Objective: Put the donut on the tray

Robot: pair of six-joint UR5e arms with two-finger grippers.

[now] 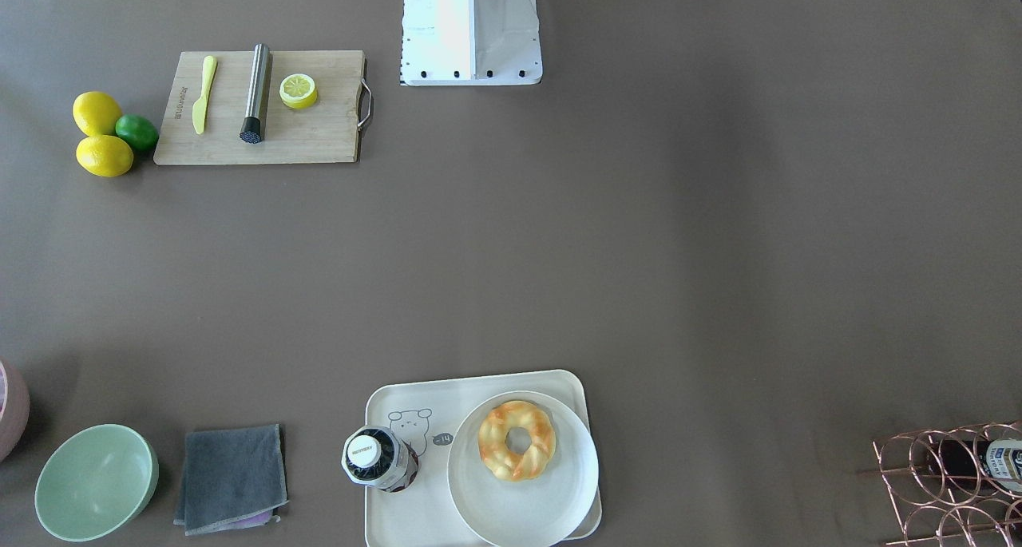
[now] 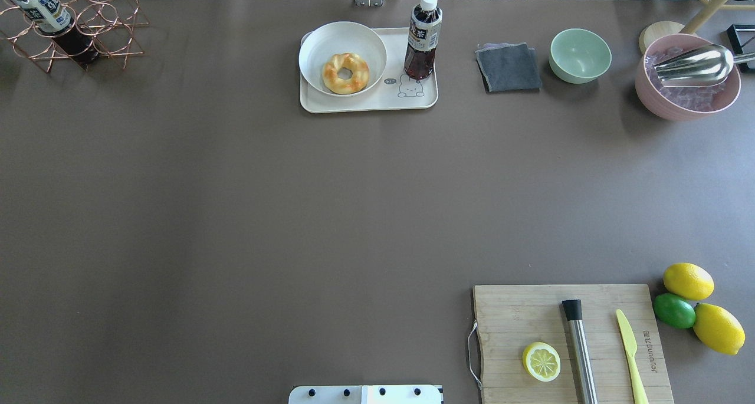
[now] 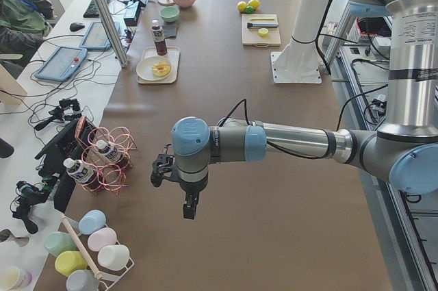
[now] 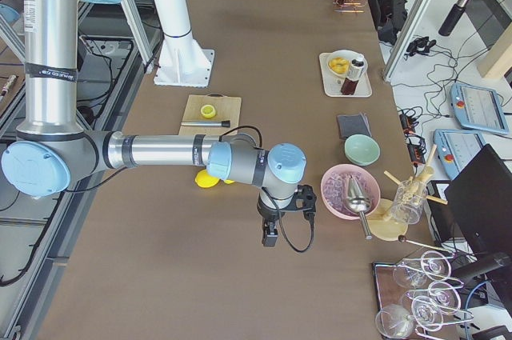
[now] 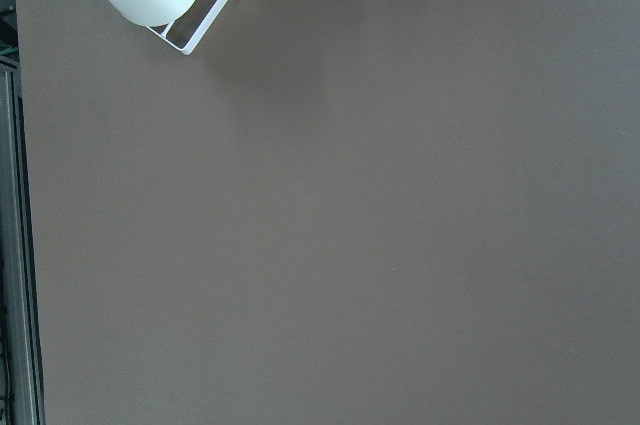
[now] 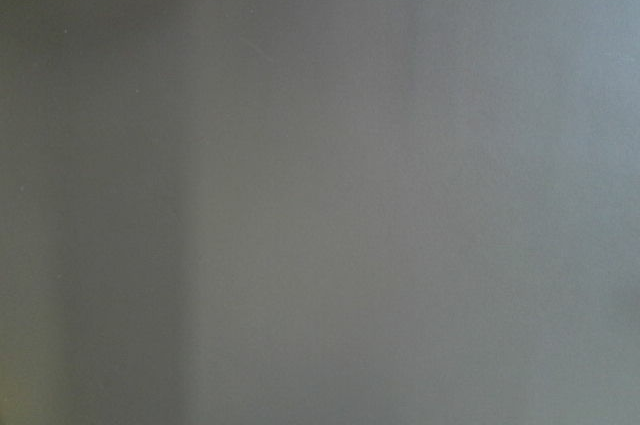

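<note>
The golden twisted donut (image 1: pixel 516 440) lies on a round off-white plate (image 1: pixel 519 507), and the plate rests on the cream tray (image 1: pixel 399 515) with the bear drawing. In the overhead view the donut (image 2: pixel 345 73), plate (image 2: pixel 330 41) and tray (image 2: pixel 365 100) are at the table's far middle. My left gripper (image 3: pixel 190 209) shows only in the exterior left view, hanging over bare table far from the tray. My right gripper (image 4: pixel 270 236) shows only in the exterior right view, also over bare table. I cannot tell whether either is open or shut.
A dark drink bottle (image 2: pixel 422 38) stands on the tray beside the plate. A grey cloth (image 2: pixel 508 66), green bowl (image 2: pixel 580 55) and pink bowl (image 2: pixel 687 88) sit right of it. A copper wire rack (image 2: pixel 71 26) is far left. A cutting board (image 2: pixel 572 342) holds a lemon half.
</note>
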